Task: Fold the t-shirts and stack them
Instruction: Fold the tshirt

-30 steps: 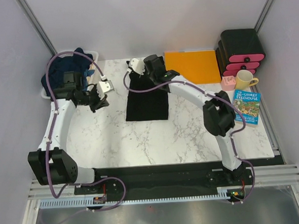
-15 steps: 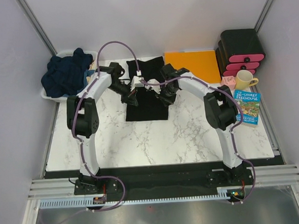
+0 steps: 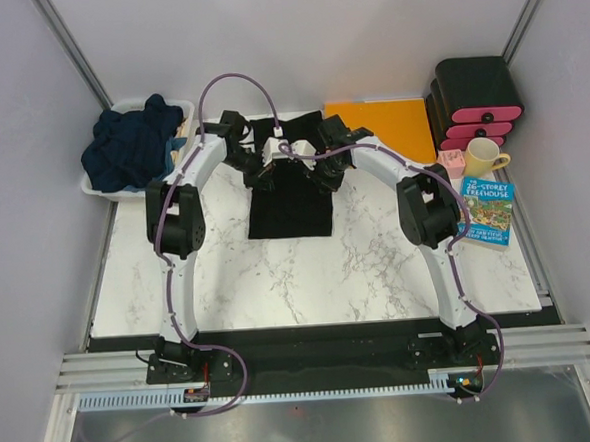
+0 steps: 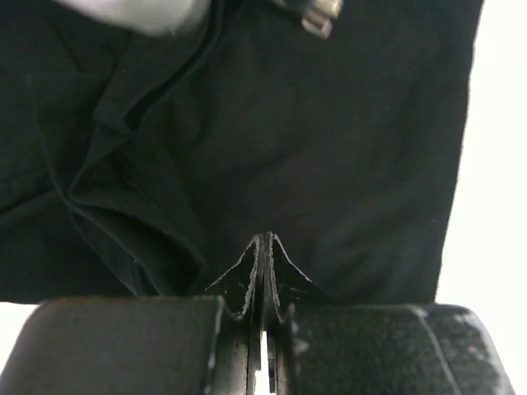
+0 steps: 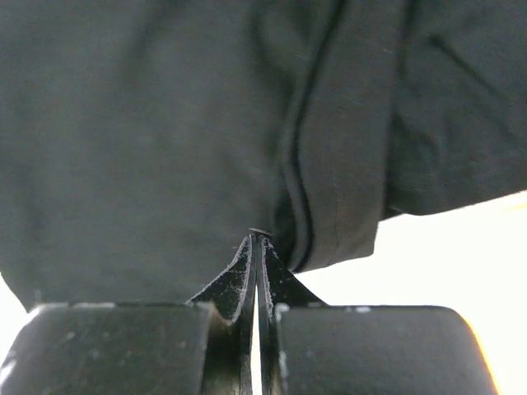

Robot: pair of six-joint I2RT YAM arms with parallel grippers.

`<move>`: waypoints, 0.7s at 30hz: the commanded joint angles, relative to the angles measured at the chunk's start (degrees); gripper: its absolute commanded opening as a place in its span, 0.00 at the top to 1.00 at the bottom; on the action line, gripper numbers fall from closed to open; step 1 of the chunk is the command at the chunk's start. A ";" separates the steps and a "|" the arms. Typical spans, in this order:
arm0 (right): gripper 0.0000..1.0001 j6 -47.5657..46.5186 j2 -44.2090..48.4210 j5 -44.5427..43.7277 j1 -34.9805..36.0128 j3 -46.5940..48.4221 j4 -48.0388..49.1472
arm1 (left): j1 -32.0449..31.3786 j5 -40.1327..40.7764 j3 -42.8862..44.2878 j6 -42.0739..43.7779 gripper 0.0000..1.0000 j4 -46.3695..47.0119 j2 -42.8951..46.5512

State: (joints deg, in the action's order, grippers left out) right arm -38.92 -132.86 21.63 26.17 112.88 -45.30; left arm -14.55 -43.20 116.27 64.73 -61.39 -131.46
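A black t-shirt (image 3: 290, 216) lies as a folded strip on the marble table, reaching back toward the far edge. My left gripper (image 3: 256, 179) is over its far left part and my right gripper (image 3: 324, 179) over its far right part. In the left wrist view the left gripper (image 4: 265, 239) is shut, tips against the black t-shirt (image 4: 329, 123), nothing visible between them. The right gripper (image 5: 258, 234) is shut beside a rolled fold of the black t-shirt (image 5: 148, 123) near its edge. Navy t-shirts (image 3: 130, 141) are heaped in a white basket (image 3: 97, 185) at the far left.
An orange sheet (image 3: 380, 131) lies at the back right of the table. Right of it stands a black and pink drawer unit (image 3: 478, 100), with a yellow mug (image 3: 483, 156), a small pink object (image 3: 450, 161) and a book (image 3: 487, 209) in front.
My left arm has swung from beside the basket over to the black t-shirt. Both grippers have then come down toward the table, staying shut.
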 commanded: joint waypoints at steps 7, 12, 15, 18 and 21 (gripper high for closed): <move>1.00 -0.63 1.55 -6.59 0.81 -4.42 15.49 | -2.15 12.86 -2.71 -9.08 0.98 14.34 -2.84; 1.00 -0.11 2.16 -8.09 0.11 -6.27 18.84 | -2.24 14.99 -2.80 -10.76 0.98 17.35 -3.45; 1.00 0.42 2.78 -8.27 -0.25 -6.97 20.33 | -2.24 15.25 -2.62 -11.55 0.98 17.79 -3.63; 1.00 0.51 2.96 -8.01 -0.33 -6.97 20.86 | -2.42 15.16 -2.80 -12.26 0.98 17.97 -3.72; 1.00 0.60 3.48 -7.22 -0.25 -6.80 21.04 | -2.50 15.43 -2.89 -12.87 0.98 18.06 -3.54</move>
State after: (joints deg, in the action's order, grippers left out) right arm -37.60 -132.38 11.46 24.60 106.06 -29.23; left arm -15.20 -32.71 114.67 55.11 -44.64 -132.92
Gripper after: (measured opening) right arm 0.006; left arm 0.025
